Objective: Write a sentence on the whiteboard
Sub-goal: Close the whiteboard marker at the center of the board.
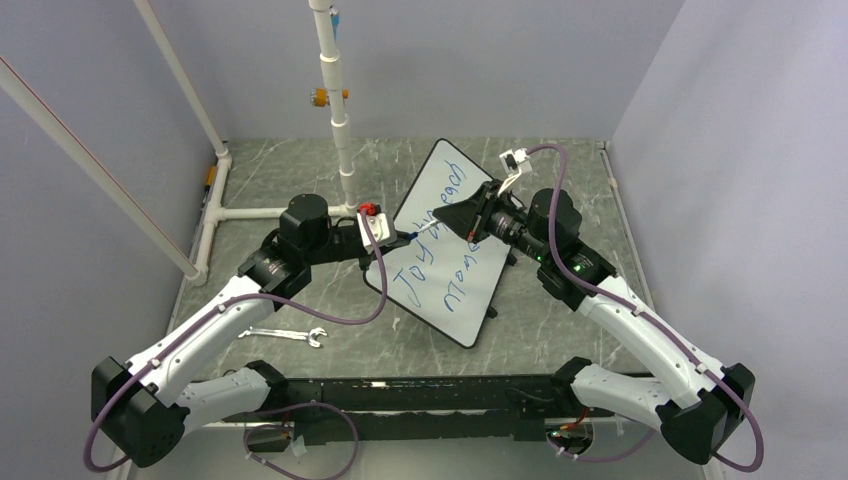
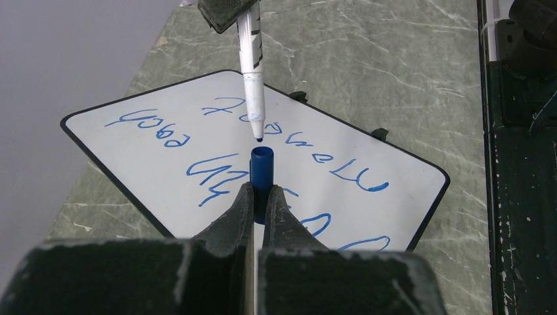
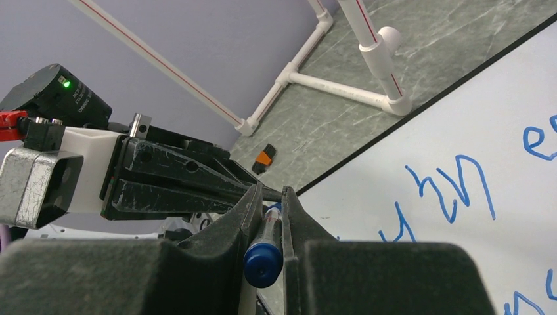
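The whiteboard (image 1: 478,290) lies in the middle of the top view, with the blue sentence (image 1: 425,262) on it. Above it, the right gripper (image 3: 270,197) pinches the marker (image 2: 251,72). The left gripper (image 2: 258,190) squeezes the blue cap (image 2: 261,167), its mouth facing the tip, probably to close the pen.
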### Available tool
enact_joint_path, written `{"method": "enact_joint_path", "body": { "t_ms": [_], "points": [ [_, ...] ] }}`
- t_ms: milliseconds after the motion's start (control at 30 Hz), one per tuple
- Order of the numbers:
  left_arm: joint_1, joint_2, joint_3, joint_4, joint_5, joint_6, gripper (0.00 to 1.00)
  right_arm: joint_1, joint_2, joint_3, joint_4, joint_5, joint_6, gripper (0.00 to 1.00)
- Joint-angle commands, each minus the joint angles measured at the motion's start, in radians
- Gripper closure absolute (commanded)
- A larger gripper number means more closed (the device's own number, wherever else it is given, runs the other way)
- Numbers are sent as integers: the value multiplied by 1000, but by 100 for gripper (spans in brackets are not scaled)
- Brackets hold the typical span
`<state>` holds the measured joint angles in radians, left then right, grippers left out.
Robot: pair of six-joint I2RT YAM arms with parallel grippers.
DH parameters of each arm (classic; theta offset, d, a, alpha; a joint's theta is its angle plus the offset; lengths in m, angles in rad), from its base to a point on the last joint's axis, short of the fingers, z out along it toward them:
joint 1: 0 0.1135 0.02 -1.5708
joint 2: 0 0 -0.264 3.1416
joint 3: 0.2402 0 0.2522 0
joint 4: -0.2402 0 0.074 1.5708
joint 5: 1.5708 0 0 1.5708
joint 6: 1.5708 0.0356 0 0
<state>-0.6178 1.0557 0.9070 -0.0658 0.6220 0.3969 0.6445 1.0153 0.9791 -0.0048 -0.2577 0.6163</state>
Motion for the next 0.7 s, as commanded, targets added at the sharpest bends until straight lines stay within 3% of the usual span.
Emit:
{"method": "enact_joint_path", "body": {
  "t_ms": [0, 667],
  "points": [
    [-4, -28, -1, 32, 1, -15, 100, 12, 0, 46, 57, 27, -13, 100],
    [-5, -23, 13, 18, -3, -38, 100, 34, 21, 50, 33, 55, -21, 100]
  ]
}}
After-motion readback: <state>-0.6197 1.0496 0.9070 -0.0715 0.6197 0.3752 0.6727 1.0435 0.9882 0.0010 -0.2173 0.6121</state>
